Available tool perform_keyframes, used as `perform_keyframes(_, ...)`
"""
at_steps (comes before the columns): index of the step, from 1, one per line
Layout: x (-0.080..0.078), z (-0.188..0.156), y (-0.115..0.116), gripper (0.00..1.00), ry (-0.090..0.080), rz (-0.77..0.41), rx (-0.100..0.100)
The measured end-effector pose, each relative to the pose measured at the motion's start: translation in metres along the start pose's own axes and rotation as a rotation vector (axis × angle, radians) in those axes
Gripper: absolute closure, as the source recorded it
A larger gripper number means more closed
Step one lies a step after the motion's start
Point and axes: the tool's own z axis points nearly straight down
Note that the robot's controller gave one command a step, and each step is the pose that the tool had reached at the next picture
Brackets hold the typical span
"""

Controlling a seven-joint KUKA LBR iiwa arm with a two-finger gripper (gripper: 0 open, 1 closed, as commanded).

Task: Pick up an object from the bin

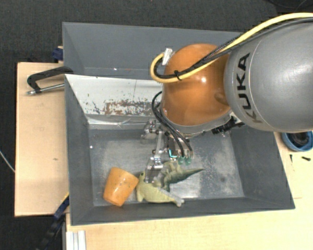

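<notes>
My gripper (157, 166) hangs low over the bin's front middle, its metal fingers pointing down at a dark green toy dinosaur (178, 174). The fingertips stand right at the toy's left end, touching or nearly touching it. Whether the toy is between them I cannot make out. A pale yellow-green toy lizard (155, 194) lies just in front of the dinosaur, by the front wall. An orange plastic cup (119, 186) lies on its side to the left of both toys.
The orange cover and the grey arm hang over the bin's middle and right, hiding the floor beneath them. The bin's back wall rises behind the gripper, the front wall close below the toys.
</notes>
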Motion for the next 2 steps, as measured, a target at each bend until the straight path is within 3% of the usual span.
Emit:
perform_keyframes(1, -0.0009, 0.1475, -0.0271, 0.0, -0.014, -0.435, -0.001)
perform_keyframes(2, 0.0002, 0.1468, -0.0273, 1.0, -0.01, -0.434, -0.001)
